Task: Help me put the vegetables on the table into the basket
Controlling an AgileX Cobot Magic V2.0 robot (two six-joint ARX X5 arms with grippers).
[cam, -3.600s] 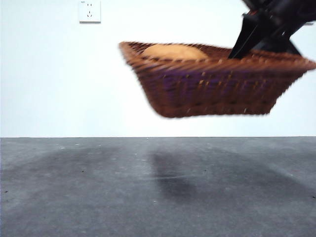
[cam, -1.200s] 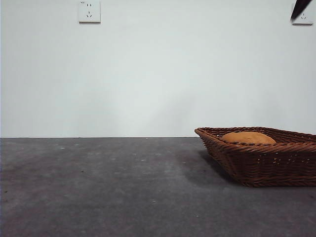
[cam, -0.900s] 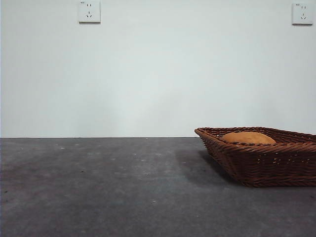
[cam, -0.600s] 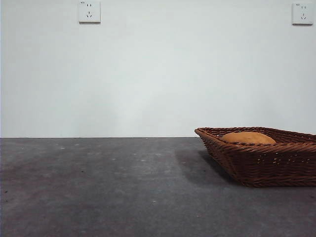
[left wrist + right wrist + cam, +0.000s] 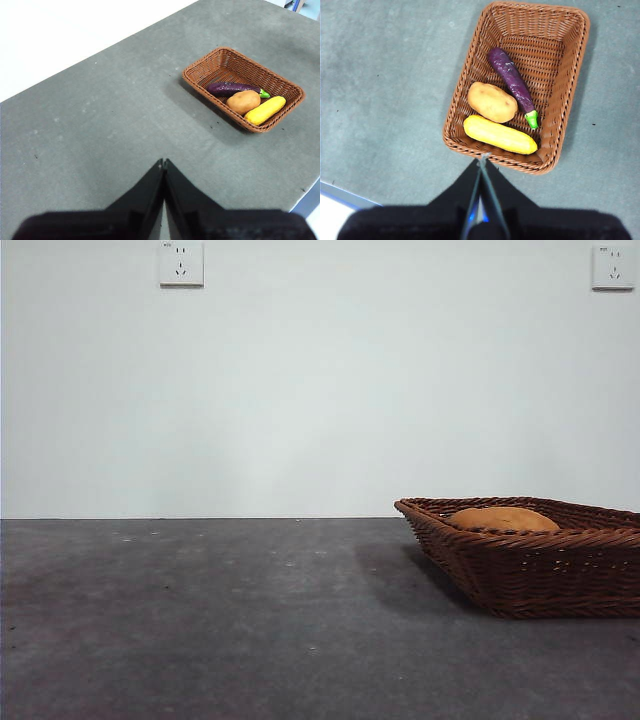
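The basket (image 5: 470, 90) sits on the table (image 5: 385, 75); inside lie the eggplant (image 5: 511, 80), potato (image 5: 492, 102) between, and corn (image 5: 499, 135).

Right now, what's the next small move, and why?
Probably none beyond holding both arms clear. The corn cob, potato and eggplant all lie inside the basket, which sits on the table. No vegetable shows outside it. The left gripper and right gripper are shut, empty and raised, so the task looks done.
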